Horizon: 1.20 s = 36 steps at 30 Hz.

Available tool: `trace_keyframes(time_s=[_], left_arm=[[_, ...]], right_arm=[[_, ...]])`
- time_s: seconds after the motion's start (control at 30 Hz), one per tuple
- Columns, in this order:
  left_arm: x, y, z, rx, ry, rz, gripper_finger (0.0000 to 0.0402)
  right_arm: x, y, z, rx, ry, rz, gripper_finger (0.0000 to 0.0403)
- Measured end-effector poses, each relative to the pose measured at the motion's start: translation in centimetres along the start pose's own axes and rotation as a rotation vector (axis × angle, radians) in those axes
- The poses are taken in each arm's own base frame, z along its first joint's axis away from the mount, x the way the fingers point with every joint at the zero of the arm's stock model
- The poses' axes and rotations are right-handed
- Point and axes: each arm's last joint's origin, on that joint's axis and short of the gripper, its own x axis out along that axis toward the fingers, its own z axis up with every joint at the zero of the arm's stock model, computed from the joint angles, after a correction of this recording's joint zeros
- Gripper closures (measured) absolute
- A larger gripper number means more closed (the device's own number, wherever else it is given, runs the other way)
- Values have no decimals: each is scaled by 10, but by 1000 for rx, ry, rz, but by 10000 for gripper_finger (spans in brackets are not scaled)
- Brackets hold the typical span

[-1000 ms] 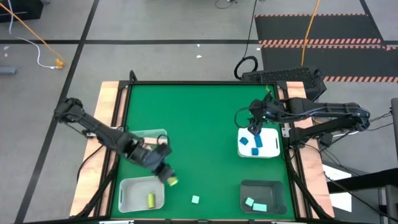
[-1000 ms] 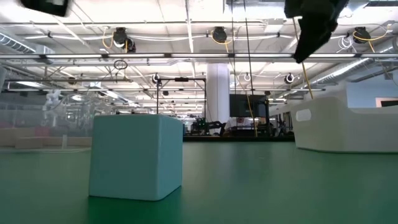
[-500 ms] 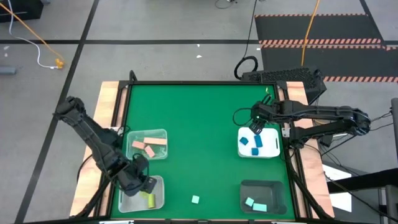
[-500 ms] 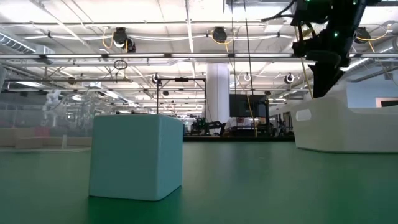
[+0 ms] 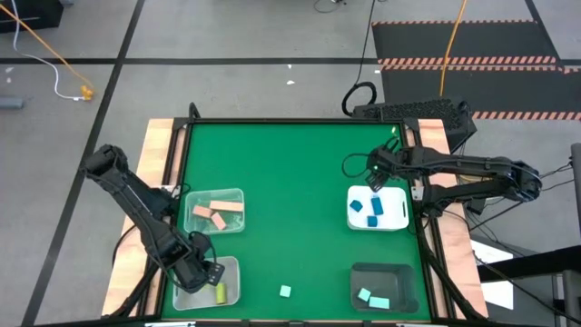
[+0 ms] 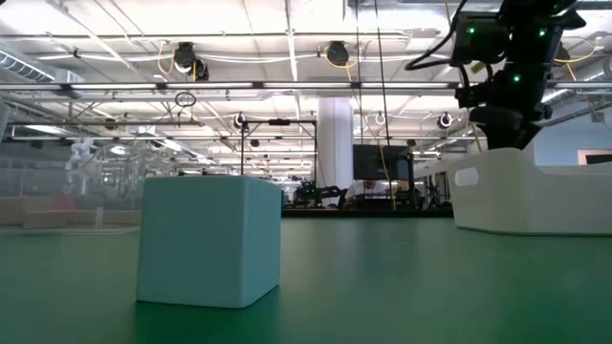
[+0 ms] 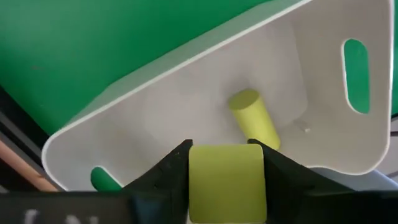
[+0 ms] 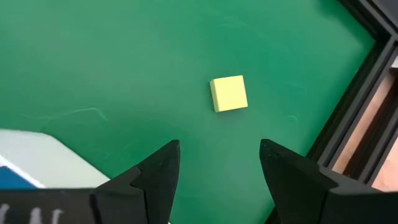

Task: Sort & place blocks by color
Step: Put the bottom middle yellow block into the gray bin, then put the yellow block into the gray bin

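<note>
My left gripper (image 5: 207, 272) is shut on a yellow-green block (image 7: 227, 180) and hangs over the white tray (image 5: 186, 295) at the near left. A yellow-green cylinder (image 7: 254, 118) lies on that tray's floor. My right gripper (image 8: 217, 186) is open and empty, over the far edge of the right white tray (image 5: 392, 218), which holds blue blocks (image 5: 373, 207). A yellow block (image 8: 229, 93) lies on the green table ahead of it. A light teal cube (image 5: 285, 292) rests on the table near the front edge, and it fills the low view's left (image 6: 210, 239). My left gripper pinches the yellow-green block by its two opposite sides (image 7: 194, 177) between its two fingers (image 7: 171, 174). The fingers come from above, pointing down into the tray. The block is lifted clear of the tray floor, just beside the cylinder.
A clear tray (image 5: 234, 195) with tan blocks (image 5: 218, 211) stands just beyond the left white tray. A dark tray (image 5: 399, 277) with light teal blocks (image 5: 372, 299) stands at the near right. The middle of the green table (image 5: 290, 182) is open.
My left gripper has carried the yellow-green block from beside the clear tray toward the table's near left, and now hangs over the white tray. My right gripper has shifted a little toward the table's far right, by the right tray's far edge.
</note>
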Motion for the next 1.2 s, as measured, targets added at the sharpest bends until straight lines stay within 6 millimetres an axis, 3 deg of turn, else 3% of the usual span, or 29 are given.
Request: trace_keyframes(time_s=[0.2,0.37,0.53,0.77,0.9,1.07,1.2], left_arm=[[0,-2,-1,7,15,-26,152],[0,-5,-1,1,64,-20,110],[-1,-12,-1,36,100,-78,111],[-13,-19,7,82,87,-170,128],[-34,-22,13,119,-14,-292,125],[-59,-22,24,171,-196,-436,124],[-73,-20,35,149,-304,-503,124]], right_arm=[[2,-4,3,30,-2,-6,190],[5,-9,6,142,26,24,190],[8,-13,13,358,48,115,190],[13,-26,21,545,36,99,182],[17,-31,22,697,28,91,165],[38,-27,18,664,-31,148,146],[56,-30,6,743,-25,133,140]])
